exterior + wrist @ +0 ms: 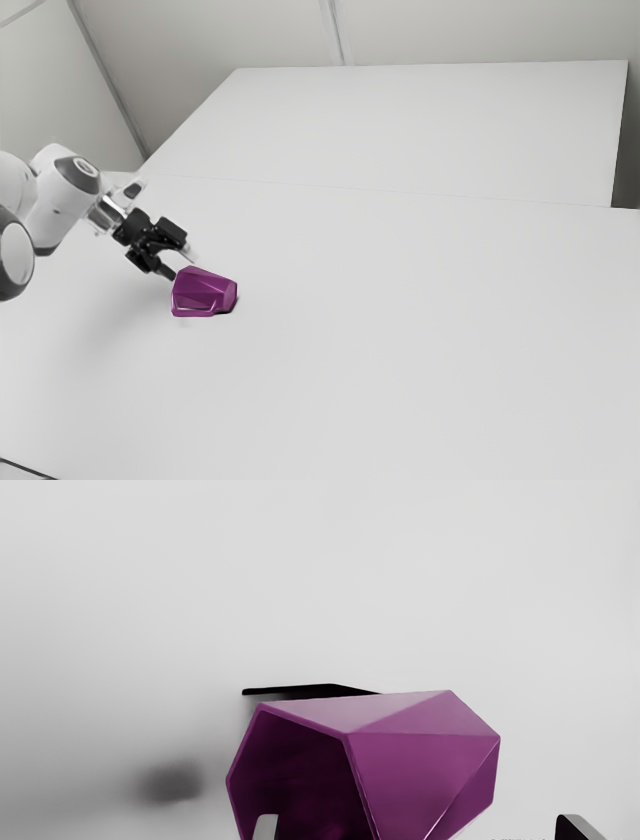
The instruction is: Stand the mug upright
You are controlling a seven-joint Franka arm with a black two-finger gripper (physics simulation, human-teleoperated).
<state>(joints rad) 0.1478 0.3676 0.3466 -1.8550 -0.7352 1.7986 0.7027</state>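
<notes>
We find the mug [204,292] lying on its side on the table [420,330]; setting it upright is outstanding. Our gripper [181,267] is wide open beside it, holding nothing.

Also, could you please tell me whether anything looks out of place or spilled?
Yes: the purple faceted mug lies on its side on the white table, its mouth facing sideways, odd for a mug. I see no spill.
</notes>
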